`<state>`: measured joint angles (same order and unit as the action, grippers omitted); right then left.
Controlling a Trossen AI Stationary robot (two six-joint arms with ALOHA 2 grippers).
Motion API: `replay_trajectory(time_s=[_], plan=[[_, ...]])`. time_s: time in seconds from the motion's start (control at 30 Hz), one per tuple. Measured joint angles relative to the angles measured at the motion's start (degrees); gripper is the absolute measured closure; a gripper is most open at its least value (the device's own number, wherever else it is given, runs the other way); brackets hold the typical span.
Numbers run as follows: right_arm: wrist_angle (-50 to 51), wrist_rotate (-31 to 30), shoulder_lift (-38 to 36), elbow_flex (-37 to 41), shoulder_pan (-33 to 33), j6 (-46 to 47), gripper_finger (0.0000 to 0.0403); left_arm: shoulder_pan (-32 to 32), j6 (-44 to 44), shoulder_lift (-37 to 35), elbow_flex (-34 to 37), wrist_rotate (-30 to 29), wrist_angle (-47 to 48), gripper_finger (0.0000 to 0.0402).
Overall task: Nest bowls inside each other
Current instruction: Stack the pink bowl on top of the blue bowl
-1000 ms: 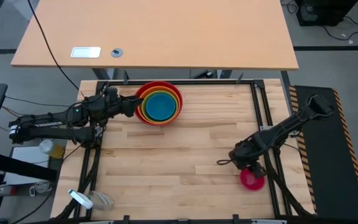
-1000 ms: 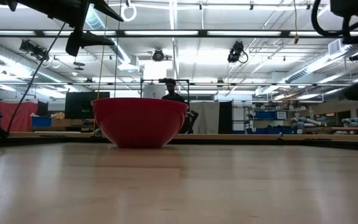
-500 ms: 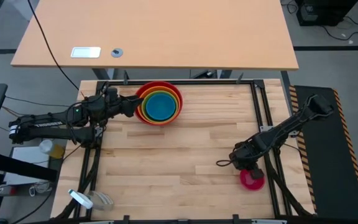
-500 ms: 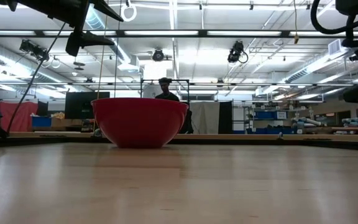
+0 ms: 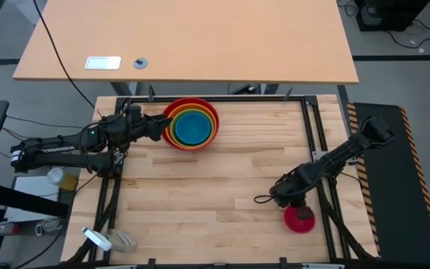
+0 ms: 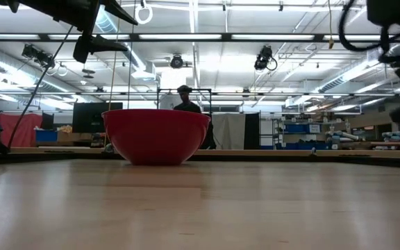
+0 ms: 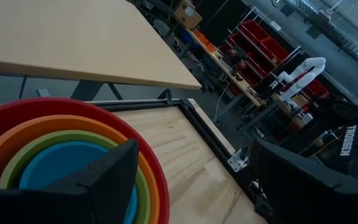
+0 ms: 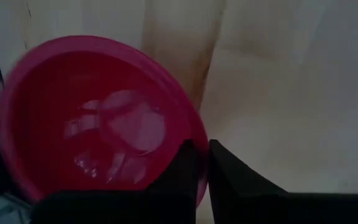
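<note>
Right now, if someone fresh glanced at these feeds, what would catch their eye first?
Probably the bright stack at the table's far edge: blue bowl inside green, orange and red bowl, with the left gripper, jaws open, well above its rim. Next, the lone pink bowl at the near right edge of the table, where the right gripper has its jaws shut on the rim.
</note>
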<state>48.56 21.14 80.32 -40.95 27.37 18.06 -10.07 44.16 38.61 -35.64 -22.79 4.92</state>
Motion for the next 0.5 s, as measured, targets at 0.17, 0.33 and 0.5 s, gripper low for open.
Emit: replay_trajectory(time_s=[0.17, 0.33, 0.5], plan=[[1.6, -4.3, 0.1, -6.2, -3.7, -1.5, 0.0380, 0.0, 0.1, 0.0, 0.0, -0.2, -0.1, 0.0088], [1.6, -6.9, 0.1, -12.0, -12.0, -3.1, 0.0380, 0.0, 0.0, 0.0, 0.0, -0.2, -0.2, 0.0088], [2.1, -6.6, 2.7, -18.2, -21.7, -6.1, 0.0380, 0.0, 0.0, 0.0, 0.0, -0.2, -0.1, 0.0088]])
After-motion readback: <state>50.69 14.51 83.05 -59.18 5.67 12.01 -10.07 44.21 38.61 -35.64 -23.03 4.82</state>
